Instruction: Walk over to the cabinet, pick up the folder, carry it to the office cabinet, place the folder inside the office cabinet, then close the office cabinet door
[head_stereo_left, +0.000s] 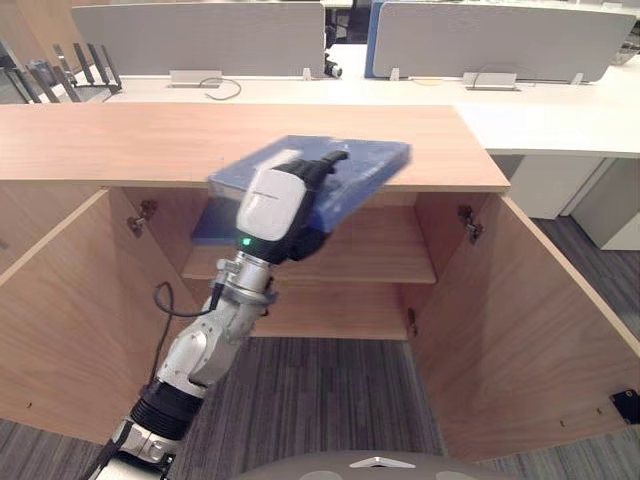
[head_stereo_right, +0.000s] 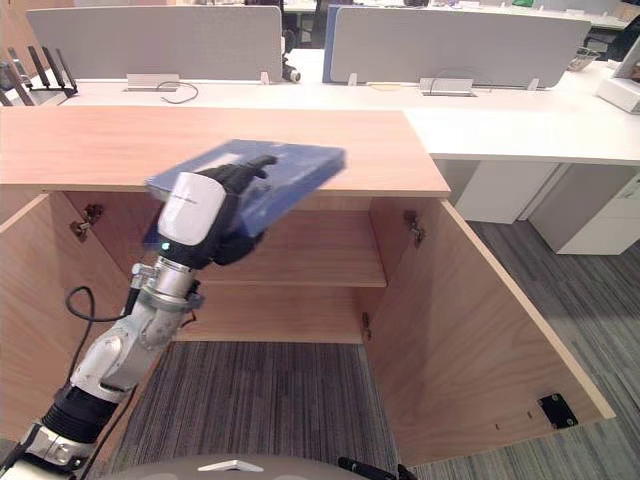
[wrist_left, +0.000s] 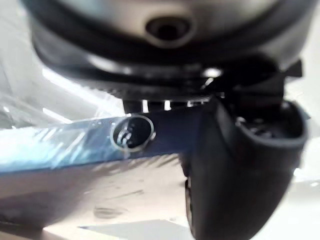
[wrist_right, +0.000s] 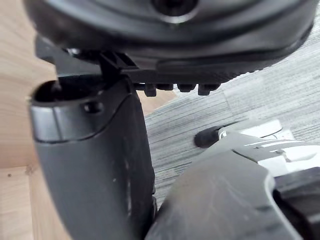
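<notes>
**As the doors stand open, the folder is held at the cabinet mouth**

Since the office cabinet (head_stereo_left: 150, 140) is seen with its left door (head_stereo_left: 60, 310) and right door (head_stereo_left: 520, 330) both swung wide, the placing step is judged to be in hand. The pick-up and the carry are taken as done, and the closing is not yet begun. Behind the cabinet a long white desk (head_stereo_left: 560, 110) is seen, and grey carpeted floor (head_stereo_left: 330, 390) lies before the opening. Inside, a single wooden shelf (head_stereo_left: 390, 255) divides the space, and another blue folder lies on its left part.

The blue folder (head_stereo_left: 370, 165) is held tilted in front of the cabinet's top edge, one corner raised over the wooden top and the other end hanging before the upper compartment. Whether it touches the top cannot be told. It is not yet inside.

The left robot hand (head_stereo_left: 285, 205) is clamped on the folder, fingers (head_stereo_left: 325, 165) laid over its upper face. In the left wrist view the thumb is seen pressed against its blue edge.

The right robot hand (wrist_right: 95, 160) is seen low beside the floor. Whether it is apart or together cannot be told.

For the next move, the folder would need to be lowered under the top edge, levelled, and slid onto the shelf before the grip is released. The raised corner is judged the likeliest thing to catch.
</notes>
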